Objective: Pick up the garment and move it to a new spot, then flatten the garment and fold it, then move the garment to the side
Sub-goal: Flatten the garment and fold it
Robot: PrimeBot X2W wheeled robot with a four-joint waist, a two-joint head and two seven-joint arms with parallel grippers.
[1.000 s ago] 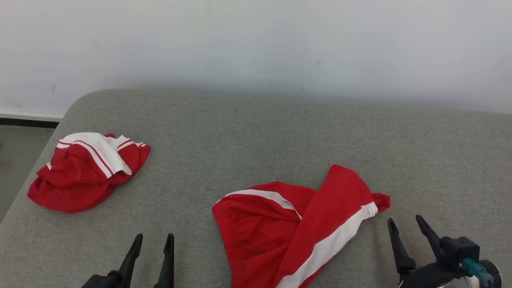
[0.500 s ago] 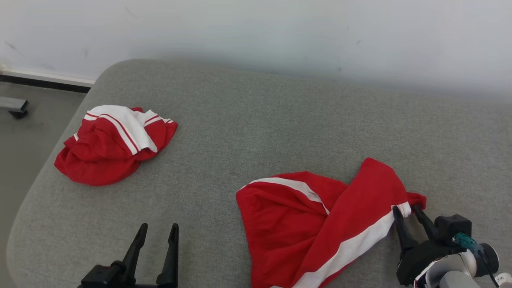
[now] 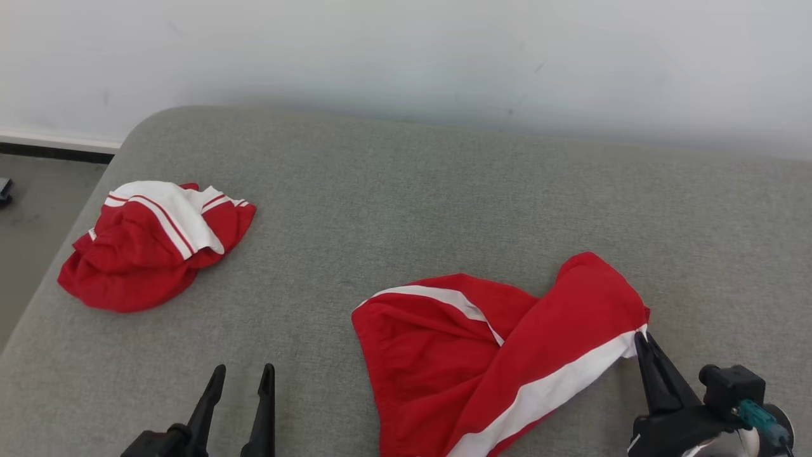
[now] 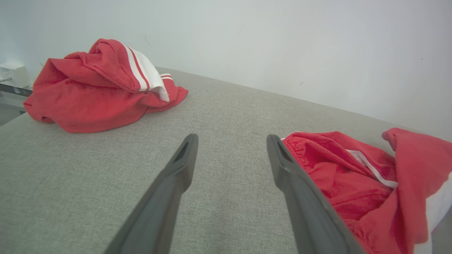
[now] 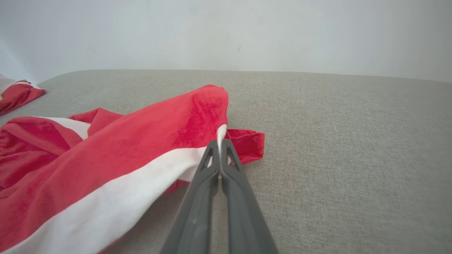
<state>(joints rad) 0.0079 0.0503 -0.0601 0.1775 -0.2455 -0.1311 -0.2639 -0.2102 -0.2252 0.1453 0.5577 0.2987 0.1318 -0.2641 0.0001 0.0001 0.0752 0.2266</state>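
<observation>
R gripper (image 3: 639, 339) is pinching the garment (image 3: 495, 362) by its white-striped corner, fingers pressed together on the cloth. The garment is lying crumpled on the grey pad (image 3: 412, 203), at the near edge, right of centre. L gripper (image 3: 244, 371) is hovering near-left w/ fingers spread wide, holding nothing, near the garment's left hem but apart from it. 1 more red-white bundle (image 3: 152, 247) is sitting far left, well apart. Behind, a white wall (image 3: 406, 51) is running across.

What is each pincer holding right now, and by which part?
The right pincer pinches the nearer red garment at the white stripe's end; the left pincer is open and empty.
</observation>
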